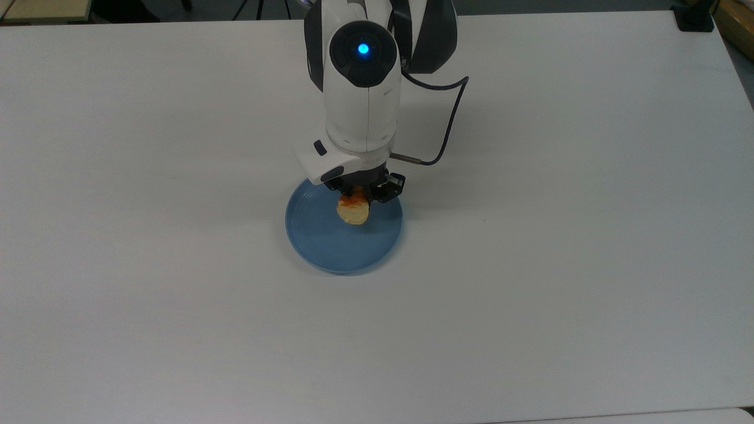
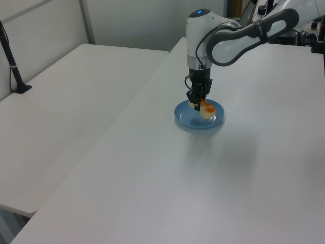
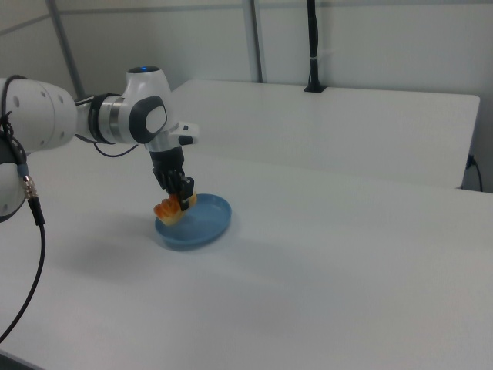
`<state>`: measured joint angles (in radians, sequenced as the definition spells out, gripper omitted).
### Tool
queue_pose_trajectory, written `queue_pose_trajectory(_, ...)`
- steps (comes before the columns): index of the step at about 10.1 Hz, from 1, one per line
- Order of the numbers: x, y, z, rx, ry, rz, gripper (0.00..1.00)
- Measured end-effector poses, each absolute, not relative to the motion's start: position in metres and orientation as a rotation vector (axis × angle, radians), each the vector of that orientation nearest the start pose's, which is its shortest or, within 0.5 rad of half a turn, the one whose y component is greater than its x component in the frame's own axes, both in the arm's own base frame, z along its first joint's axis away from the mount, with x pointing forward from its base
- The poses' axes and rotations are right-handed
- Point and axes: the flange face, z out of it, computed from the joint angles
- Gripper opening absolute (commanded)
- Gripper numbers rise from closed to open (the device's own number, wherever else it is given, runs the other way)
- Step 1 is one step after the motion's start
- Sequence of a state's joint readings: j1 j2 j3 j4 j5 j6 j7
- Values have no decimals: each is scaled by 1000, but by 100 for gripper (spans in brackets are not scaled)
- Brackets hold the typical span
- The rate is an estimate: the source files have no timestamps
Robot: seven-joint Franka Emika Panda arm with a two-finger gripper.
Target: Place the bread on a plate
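The worktop point(image 1: 589, 265) was a broad, plain white surface, evenly lit with only soft shadows. In the left view a second white table point(image 2: 66, 107) stood just beside it, a narrow seam between them, with a black clamped post point(image 2: 12, 66) at that table's far edge. Pale partition walls point(image 2: 147, 20) with grey metal uprights point(image 2: 87, 23) closed off the space behind. In the right view a black post point(image 3: 312, 46) stood on the further table point(image 3: 347, 123) before a light wall.

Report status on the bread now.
End effector opening around the bread. Bread over the plate, being released. Nothing in the way.
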<state>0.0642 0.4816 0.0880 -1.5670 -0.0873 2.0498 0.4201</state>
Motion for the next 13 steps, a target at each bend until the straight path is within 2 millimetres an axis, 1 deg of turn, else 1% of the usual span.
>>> queue_pose_trajectory(1,687,93,358,-3140,392,-66,100)
queue_pose_trajectory(2,691,93,350,-3129,417,-89,100)
queue_pose_trajectory(3,693,93,346,-3130,425,-96,100)
queue_pose_trajectory(4,695,92,349,-3144,415,-114,100)
queue_pose_trajectory(5,697,92,357,-3148,410,-140,100)
queue_pose_trajectory(6,699,91,372,-3141,412,-177,100)
queue_pose_trajectory(7,696,90,391,-3140,415,-195,100)
queue_pose_trajectory(8,688,89,412,-3149,414,-187,100)
queue_pose_trajectory(10,662,84,457,-3182,355,-142,100)
queue_pose_trajectory(13,623,59,523,-3224,249,-79,100)
